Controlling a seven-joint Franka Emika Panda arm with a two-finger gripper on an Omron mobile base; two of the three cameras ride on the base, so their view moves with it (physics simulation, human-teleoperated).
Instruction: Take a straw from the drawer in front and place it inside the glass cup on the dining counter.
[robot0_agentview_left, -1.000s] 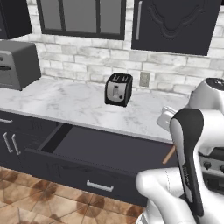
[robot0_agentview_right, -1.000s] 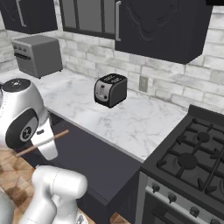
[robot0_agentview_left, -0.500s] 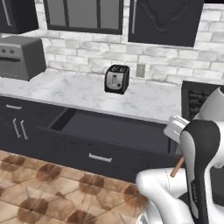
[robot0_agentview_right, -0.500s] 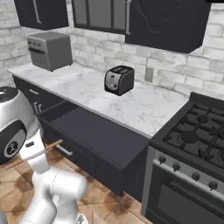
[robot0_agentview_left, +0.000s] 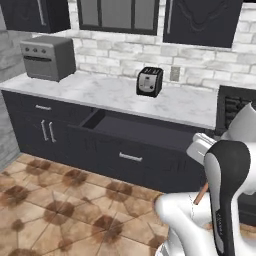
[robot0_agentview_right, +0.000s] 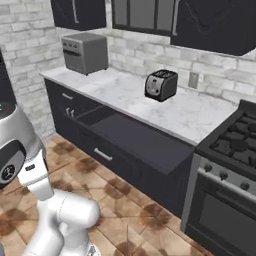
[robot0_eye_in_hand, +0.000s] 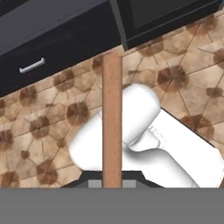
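My gripper (robot0_eye_in_hand: 112, 181) is shut on the straw (robot0_eye_in_hand: 112, 118), a thin orange-brown stick that runs straight up the hand view from between the jaws, over the tiled floor. A short piece of the straw (robot0_agentview_left: 201, 194) also shows beside my arm in the left base view. The drawer (robot0_agentview_left: 135, 132) stands pulled open under the marble worktop, its silver bar handle (robot0_agentview_left: 130, 157) facing me; the right base view shows the drawer (robot0_agentview_right: 135, 142) too. The glass cup and the dining counter are out of view.
A black toaster (robot0_agentview_left: 149, 81) and a grey toaster oven (robot0_agentview_left: 48, 57) stand on the brick-backed marble worktop (robot0_agentview_left: 110, 95). A stove (robot0_agentview_right: 232, 150) stands right of the drawer. Brown tiled floor (robot0_agentview_left: 65, 210) stretches between the cabinets and me.
The whole scene has shifted and drawn away in both base views, so the base has moved back from the cabinets. The straw stays in the shut gripper. The drawer stays open.
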